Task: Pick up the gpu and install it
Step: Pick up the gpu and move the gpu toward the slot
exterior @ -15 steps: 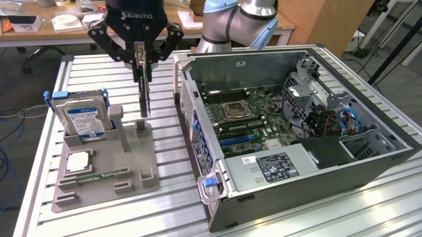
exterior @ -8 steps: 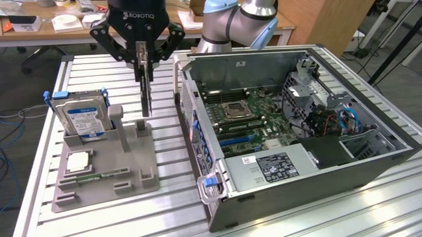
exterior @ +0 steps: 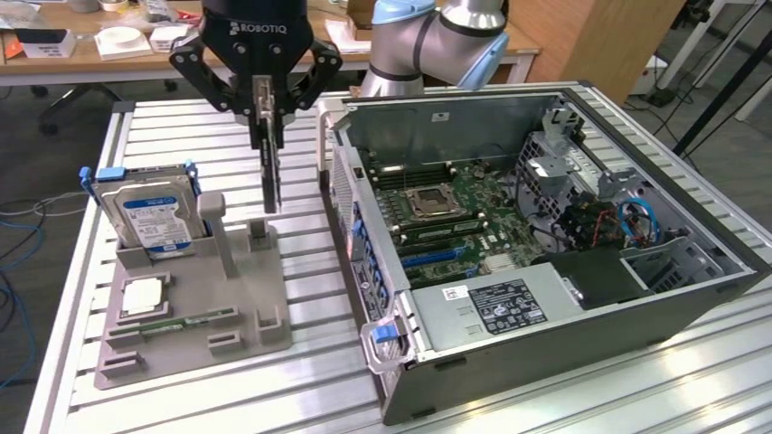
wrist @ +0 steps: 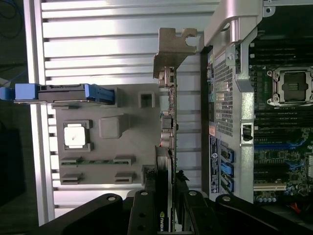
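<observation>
Gpu hangs long axis level, bracket end sticking out, gripper jaws pinching its top; grey holder beneath, open computer case beside.

Gripper: here's the matte black two-finger metal gripper, white ROBOTIQ lettering at its twelve o'clock.
Finger links: chunky black angled bars at nine and three o'clock of the palm.
Pivots: small round silvery pins in the link ends.
Arm: smooth silver-grey tubular arm.
Joint caps: pale blue rounded covers, twelve and three o'clock.
</observation>
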Available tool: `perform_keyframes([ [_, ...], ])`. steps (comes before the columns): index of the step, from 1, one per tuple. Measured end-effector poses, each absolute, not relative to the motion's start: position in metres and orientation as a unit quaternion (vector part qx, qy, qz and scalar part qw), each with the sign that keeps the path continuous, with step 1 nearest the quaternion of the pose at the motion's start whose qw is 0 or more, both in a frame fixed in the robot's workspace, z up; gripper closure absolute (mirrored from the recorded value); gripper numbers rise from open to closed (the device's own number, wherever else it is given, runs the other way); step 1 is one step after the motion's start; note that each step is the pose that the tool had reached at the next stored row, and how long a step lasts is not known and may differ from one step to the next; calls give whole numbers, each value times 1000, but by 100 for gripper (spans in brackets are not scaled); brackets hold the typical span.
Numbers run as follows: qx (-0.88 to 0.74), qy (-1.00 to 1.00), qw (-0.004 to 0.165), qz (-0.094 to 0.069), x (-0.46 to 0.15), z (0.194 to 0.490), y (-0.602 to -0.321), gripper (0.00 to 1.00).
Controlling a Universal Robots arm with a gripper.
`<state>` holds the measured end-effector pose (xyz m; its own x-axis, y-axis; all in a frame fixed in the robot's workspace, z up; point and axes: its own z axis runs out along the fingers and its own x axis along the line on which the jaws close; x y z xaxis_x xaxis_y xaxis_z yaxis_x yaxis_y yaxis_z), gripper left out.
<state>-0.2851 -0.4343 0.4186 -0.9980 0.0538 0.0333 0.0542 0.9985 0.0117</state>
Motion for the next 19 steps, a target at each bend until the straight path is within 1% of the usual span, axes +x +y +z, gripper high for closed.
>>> perform_keyframes([
  [19,-26,-1000,17,-6,-267,419,-434,74],
])
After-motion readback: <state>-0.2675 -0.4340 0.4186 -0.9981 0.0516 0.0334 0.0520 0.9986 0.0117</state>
